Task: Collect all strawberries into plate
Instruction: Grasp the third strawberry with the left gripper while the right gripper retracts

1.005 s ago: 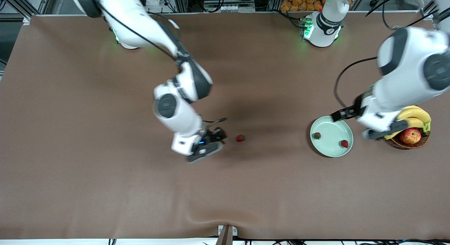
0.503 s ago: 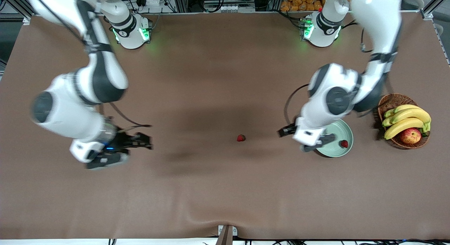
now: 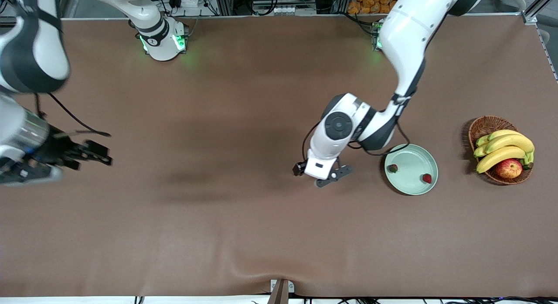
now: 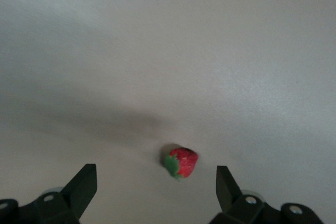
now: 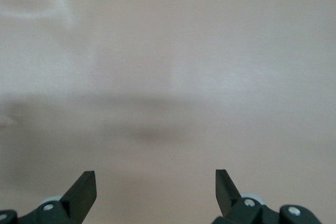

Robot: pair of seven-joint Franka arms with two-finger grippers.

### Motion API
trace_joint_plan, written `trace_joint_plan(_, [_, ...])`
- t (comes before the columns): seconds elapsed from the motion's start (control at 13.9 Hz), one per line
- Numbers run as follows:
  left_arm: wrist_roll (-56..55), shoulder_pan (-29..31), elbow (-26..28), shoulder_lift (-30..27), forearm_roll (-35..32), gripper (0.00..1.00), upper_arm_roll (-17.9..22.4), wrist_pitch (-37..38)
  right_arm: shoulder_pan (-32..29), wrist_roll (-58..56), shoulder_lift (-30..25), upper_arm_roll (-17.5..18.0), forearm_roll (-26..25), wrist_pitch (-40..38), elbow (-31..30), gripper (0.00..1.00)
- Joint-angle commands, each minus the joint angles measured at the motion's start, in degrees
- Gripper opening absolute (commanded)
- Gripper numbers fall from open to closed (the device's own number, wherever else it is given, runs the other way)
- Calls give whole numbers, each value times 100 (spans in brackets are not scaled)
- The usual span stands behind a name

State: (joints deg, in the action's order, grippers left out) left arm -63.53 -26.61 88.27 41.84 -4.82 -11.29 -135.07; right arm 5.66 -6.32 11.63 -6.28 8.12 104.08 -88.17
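My left gripper [image 4: 156, 190] hovers with fingers spread wide over the last loose strawberry [image 4: 180, 162] on the brown table [image 3: 244, 234]. Two strawberries [image 3: 393, 168] sit in the plate [image 3: 412, 188] (beside the basket [image 3: 484, 126]). My right gripper [image 5: 156, 191], fingers apart, is still moving over the table at its own end.

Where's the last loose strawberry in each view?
Front view: hidden under the left arm's wrist, beside the plate toward the right arm's end.
Left wrist view: loose strawberry on the cloth, between the open left pincer's fingers.
Right wrist view: not in it.
Shared landmark: the left pincer, seen in the front and left wrist views.
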Motion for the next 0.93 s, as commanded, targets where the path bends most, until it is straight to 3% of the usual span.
trace_joint_plan(0.0, [-160,-81,-248,307,-203,99,91,-220,-328,43,-582,144,-267,-430,-254,100])
trace_joint_plan(0.29, [-177,-195,-257,536,-186,87,91,-528,-627,61,-1048,153,-328,-1309,-245,100])
trace_joint_plan(0.43, [-221,-213,-266,623,-177,85,91,-677,-628,104,-1172,144,-460,-1653,-228,100])
trace_joint_plan(0.65, [-380,-283,-266,721,-186,74,91,-872,-479,604,-1295,162,-723,-2004,-157,100])
trace_joint_plan(0.72, [-388,-283,-266,721,-186,68,91,-872,-470,675,-1399,240,-863,-2101,-166,100])
trace_joint_plan(0.86, [-371,-283,-257,721,-177,41,83,-872,-487,685,-1470,417,-1101,-2216,-166,100])
